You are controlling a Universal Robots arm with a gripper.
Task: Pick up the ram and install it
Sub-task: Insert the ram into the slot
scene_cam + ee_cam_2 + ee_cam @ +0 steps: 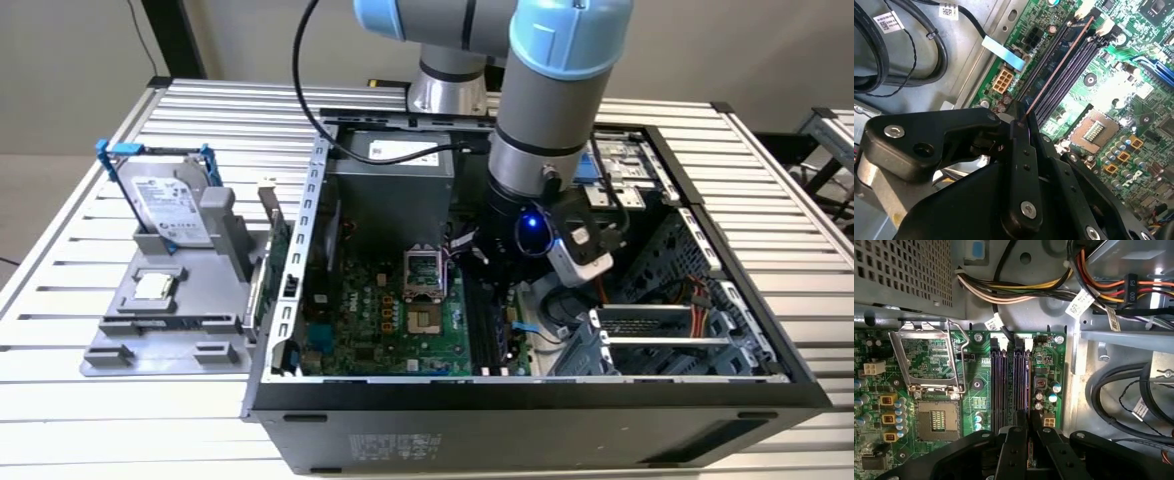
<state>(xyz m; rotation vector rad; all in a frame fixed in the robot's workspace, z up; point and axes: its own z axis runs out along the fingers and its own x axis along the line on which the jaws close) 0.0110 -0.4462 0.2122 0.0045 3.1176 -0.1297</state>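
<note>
Ram (1056,67) is already off the desk (120,420) and down inside the open computer case (534,410): in the second wrist view it runs edge-on as a thin line from the tool (1021,122) out along the long black memory slots (1074,60) of the motherboard (1134,95). The tool is clenched near the middle of the stick, its two dark fingers (1024,165) pressed flat against the board's faces. In the first wrist view the tool (1027,427) sits right over the slots (1009,385), beside the bare processor socket (936,417); whether the stick's lower edge has entered a slot I cannot tell.

As a judgement, it should handle as light and stiff but fragile — a thin board that tolerates little twisting or bending, with a contact edge best left untouched. The flat faces near the upper edge look the sound place to grip, as here, though holding at one end instead would invite tilting under push.

In the exterior view the arm (547,110) reaches into the case, and a parts holder (174,300) stands on the desk at the exterior view's left.
</note>
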